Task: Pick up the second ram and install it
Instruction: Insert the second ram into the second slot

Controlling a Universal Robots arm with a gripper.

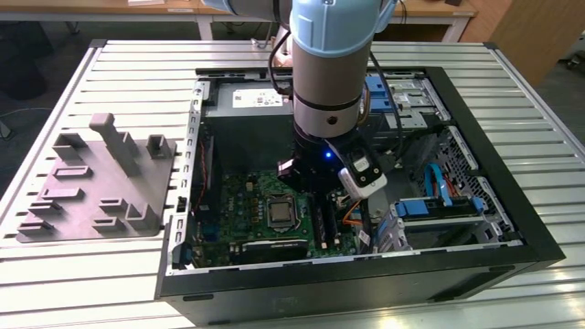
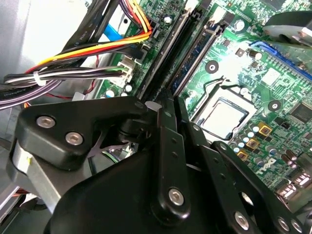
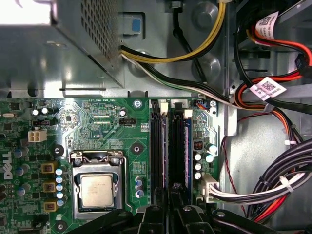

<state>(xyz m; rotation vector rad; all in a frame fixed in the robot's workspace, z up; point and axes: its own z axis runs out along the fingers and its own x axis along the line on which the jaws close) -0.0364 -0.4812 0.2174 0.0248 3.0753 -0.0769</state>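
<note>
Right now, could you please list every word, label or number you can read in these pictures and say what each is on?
None of the print can be read with confidence.
White cable tag in the first wrist view: barcode and print, too small.
White lettering on the motherboard: too small.
Processor lid: markings too faint.
White label on the grey metal box in the exterior view: blurred.

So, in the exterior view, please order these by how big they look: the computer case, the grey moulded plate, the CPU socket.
1. Computer case, the largest by far.
2. Grey moulded plate, on the exterior view's left.
3. CPU socket, clearly the smallest.
None of them look alike in size.
</note>
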